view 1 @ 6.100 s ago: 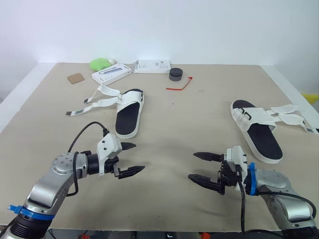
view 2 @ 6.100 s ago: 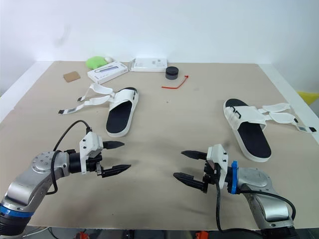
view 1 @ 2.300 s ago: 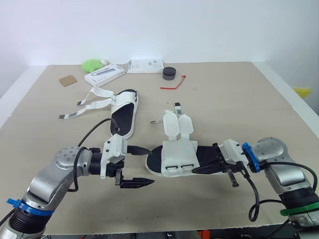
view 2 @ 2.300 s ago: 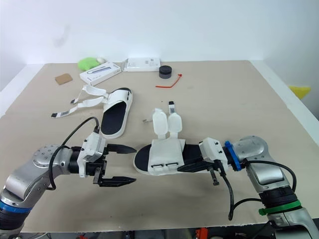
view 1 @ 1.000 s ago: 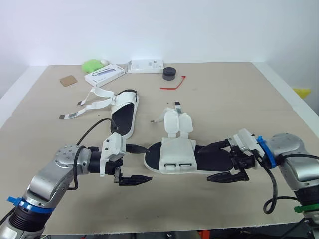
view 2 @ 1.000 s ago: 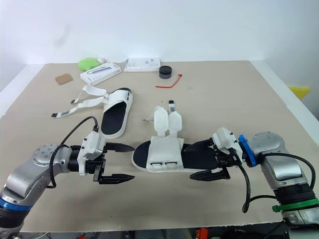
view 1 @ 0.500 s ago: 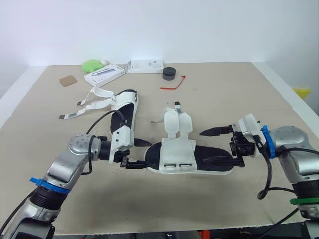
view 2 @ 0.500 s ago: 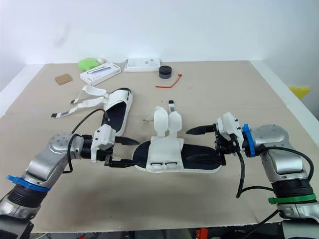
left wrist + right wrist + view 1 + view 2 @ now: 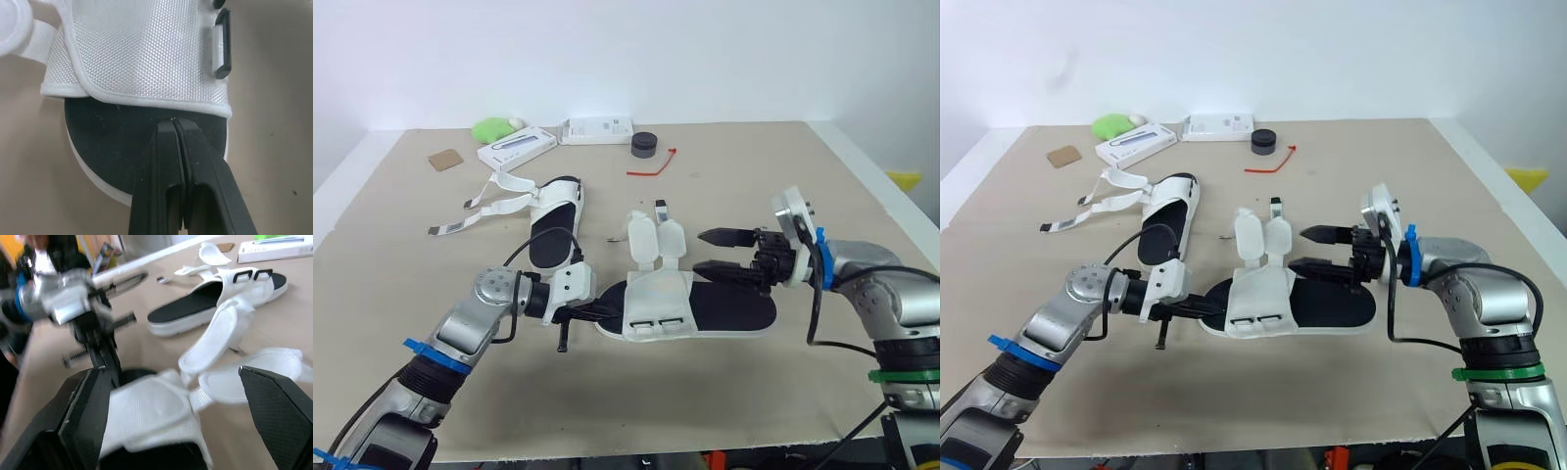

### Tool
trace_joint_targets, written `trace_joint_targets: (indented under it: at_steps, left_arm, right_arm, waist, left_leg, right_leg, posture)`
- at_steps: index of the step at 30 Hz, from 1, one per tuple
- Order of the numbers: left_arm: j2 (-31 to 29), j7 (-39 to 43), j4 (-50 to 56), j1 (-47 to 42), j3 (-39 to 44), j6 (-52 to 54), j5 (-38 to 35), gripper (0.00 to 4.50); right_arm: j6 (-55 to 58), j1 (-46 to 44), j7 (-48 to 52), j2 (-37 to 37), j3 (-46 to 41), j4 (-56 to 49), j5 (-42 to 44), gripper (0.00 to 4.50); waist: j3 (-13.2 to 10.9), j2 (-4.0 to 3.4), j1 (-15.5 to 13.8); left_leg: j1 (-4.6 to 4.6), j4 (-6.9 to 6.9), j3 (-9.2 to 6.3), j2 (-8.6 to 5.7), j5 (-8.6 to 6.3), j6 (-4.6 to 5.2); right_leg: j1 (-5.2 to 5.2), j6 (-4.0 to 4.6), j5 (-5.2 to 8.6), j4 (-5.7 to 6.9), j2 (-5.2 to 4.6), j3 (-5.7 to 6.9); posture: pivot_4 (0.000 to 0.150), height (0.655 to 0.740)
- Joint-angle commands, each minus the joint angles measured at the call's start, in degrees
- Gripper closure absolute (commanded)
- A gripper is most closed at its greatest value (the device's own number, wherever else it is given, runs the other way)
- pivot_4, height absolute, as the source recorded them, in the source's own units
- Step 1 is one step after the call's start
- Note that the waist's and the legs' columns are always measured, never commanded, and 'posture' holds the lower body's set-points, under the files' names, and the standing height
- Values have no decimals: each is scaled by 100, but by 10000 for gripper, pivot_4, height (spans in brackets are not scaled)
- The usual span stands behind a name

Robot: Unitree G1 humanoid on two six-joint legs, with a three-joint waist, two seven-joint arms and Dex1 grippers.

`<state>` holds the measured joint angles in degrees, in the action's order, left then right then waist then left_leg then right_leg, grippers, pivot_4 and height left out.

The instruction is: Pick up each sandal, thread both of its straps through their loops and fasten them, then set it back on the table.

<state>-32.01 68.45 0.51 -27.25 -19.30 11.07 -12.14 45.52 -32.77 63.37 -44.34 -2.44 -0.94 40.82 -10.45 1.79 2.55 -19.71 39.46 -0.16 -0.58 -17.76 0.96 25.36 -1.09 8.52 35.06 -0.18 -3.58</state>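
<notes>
Beige surface [image 9: 754,176], near sandal [image 9: 724,311] flat at its middle, second sandal [image 9: 556,223] behind-left, left claw [image 9: 607,311] now at the near sandal's toe, right claw [image 9: 710,253] lifted off the heel, spread wide, left wrist view, fingers [image 9: 161,161] pressed together on black insole [image 9: 112,132], right wrist view, straps [image 9: 222,333] loose.

I count two white sandals with black soles: the centre sandal [image 9: 705,308] in the middle of the frame, and the left sandal [image 9: 553,230] up and to the left of it. Each has two straps [image 9: 639,238], so four in all. Across the upper left I see two white boxes, the long box [image 9: 517,148] and the flat box [image 9: 597,129], plus one green lump [image 9: 492,128] and one brown square [image 9: 443,159]. Right of those are one black puck [image 9: 645,144] and one red tie [image 9: 651,167]. There is one table [image 9: 754,176].
</notes>
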Motion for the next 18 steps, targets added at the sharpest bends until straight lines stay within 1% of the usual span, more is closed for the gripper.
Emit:
trace_joint_targets:
  at_steps: [1,3,5,7,12,16,18]
  left_arm:
    - [-13,33,13,-17,5,-70,79,44490]
    - [-11,38,9,-6,5,-87,97,44490]
    - [3,38,3,-12,6,-103,106,44490]
    - [19,38,-4,-29,5,-126,115,44490]
    - [70,36,-1,-62,20,-127,115,44490]
    - [82,33,10,-37,34,-148,125,44490]
    - [80,31,23,-15,38,-170,132,44490]
  right_arm:
    - [821,-387,-602,71,-132,279,66,0]
    - [1220,-631,-914,201,-169,597,48,0]
    - [1957,-1024,-1303,380,-260,1102,112,0]
    - [2436,-1354,-1580,514,-275,1564,50,0]
    - [2741,-1861,-1828,711,-309,2481,-146,0]
    - [3027,-2280,-1689,882,-311,3032,-110,0]
    - [3004,-2537,-1772,1069,-337,3469,-217,0]
  waist:
    - [0,0,4]
    - [1,0,6]
    - [1,0,8]
    - [1,0,8]
    - [1,-1,7]
    - [2,-1,9]
    - [2,-2,20]
  left_leg:
    - [-1,0,1,0,0,0]
    - [-1,1,5,-3,0,0]
    - [-1,1,8,-3,0,0]
    - [-2,0,13,-3,0,1]
    - [-13,0,13,-2,-4,6]
    - [-21,0,14,-4,-5,9]
    - [-22,0,16,-3,-5,9]
  right_leg:
    - [0,0,0,-1,0,0]
    - [0,-4,-2,-1,-5,-6]
    - [0,-5,-3,-2,-4,-9]
    - [2,-6,-5,-2,-4,-14]
    - [4,-6,-4,-8,-4,-7]
    - [10,-12,-8,-13,-7,-12]
    - [11,-15,-11,-13,-6,-16]
  posture:
    - [1500,7400]
    - [1500,7400]
    - [1500,7400]
    - [1500,7400]
    - [1500,7400]
    - [1500,7400]
    - [1500,7400]
